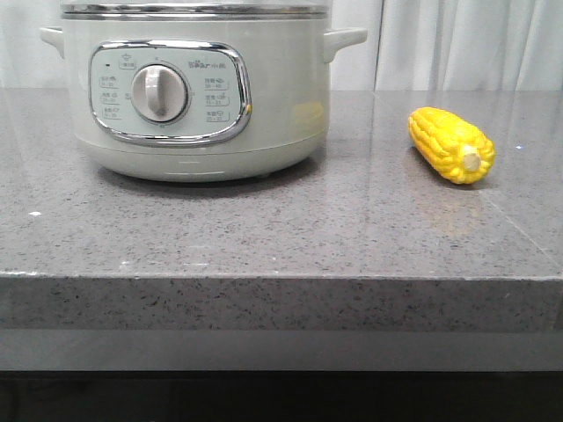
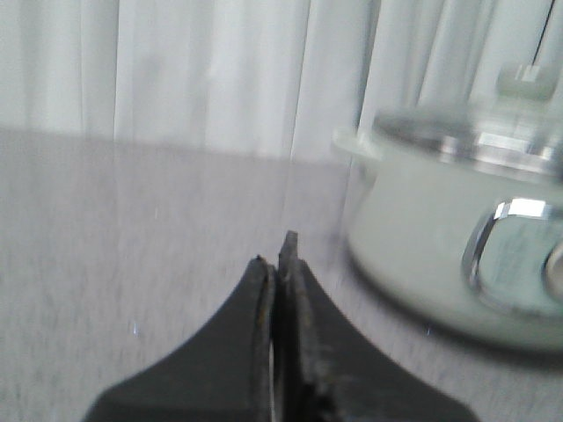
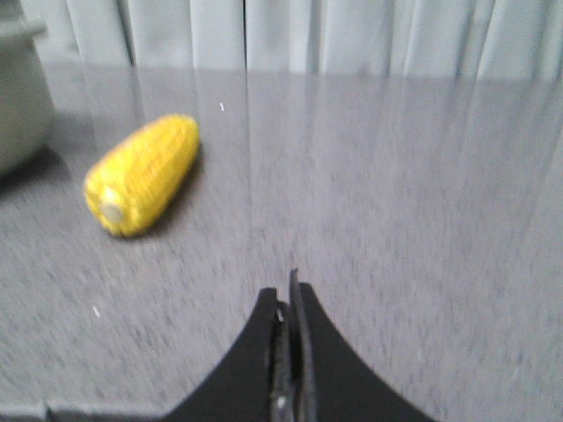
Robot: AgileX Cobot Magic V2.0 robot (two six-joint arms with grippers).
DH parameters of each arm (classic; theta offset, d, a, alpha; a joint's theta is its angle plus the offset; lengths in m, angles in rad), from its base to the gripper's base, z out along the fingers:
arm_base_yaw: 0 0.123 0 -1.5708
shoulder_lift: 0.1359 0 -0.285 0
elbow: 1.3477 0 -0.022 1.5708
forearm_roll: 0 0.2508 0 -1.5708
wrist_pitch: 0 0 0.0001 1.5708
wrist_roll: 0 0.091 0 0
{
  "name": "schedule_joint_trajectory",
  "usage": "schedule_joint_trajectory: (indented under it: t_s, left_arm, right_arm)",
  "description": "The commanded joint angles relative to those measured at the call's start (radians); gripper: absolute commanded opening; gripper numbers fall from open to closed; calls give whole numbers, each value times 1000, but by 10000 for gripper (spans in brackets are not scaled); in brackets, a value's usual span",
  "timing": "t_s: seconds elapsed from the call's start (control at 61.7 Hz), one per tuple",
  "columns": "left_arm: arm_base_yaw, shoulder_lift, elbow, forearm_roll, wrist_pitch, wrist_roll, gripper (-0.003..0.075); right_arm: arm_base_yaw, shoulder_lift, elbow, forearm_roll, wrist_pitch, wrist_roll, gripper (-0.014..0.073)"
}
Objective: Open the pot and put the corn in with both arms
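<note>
Pot (image 1: 198,97) is seen standing on the grey speckled table (image 1: 281,237), left of centre in the front view, its top edge cut off by the frame. A chrome-framed control panel (image 1: 170,91) with a round central dial (image 1: 159,93) is turned toward the camera. Side handles are seen at both flanks; a steel rim is noted at the top. In the left wrist view a glass lid (image 2: 479,132) with a pale knob (image 2: 526,79) is made out on the pot, though blurred.

Corn (image 1: 451,144) is found lying on its side on the table, well apart from the pot, to the right. Its pale stub end is pointed toward the front edge of the table; the cob is angled slightly. A faint yellow reflection is noted on the pot's wall.

Left gripper (image 2: 280,251) is held over bare table, beside the pot and not touching it; its dark fingers (image 2: 251,308) are pressed together with nothing between them. Right gripper (image 3: 291,290) is held over bare table, near the corn but clear of it; its fingers (image 3: 264,338) are likewise pressed together, nothing pinched.

White curtains (image 1: 466,44) are seen behind the table.
</note>
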Motion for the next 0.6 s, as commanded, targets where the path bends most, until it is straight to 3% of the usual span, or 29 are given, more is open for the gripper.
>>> schedule_joint_trajectory:
  t_s: [0.0,0.13,0.324,0.47,0.518,0.583]
  left_arm:
    - [-3,95,-129,-11,-17,-7,-20]
    - [-3,278,-285,-11,68,-7,-20]
    - [-3,482,-437,-11,59,-7,-20]
    - [-3,524,-458,-11,16,-3,-15]
    - [-3,524,-458,-11,5,-3,15]
    - [-3,524,-458,-9,-8,-1,125]
  right_arm:
    - [-6,39,-142,-6,-5,-6,-67]
    - [-6,151,-293,-6,48,-6,-67]
    - [-4,326,-426,-7,54,-7,-67]
    - [-4,387,-450,-7,35,-7,-67]
    - [-4,391,-450,-7,27,-7,-64]
    - [-4,392,-450,-7,21,-7,-19]
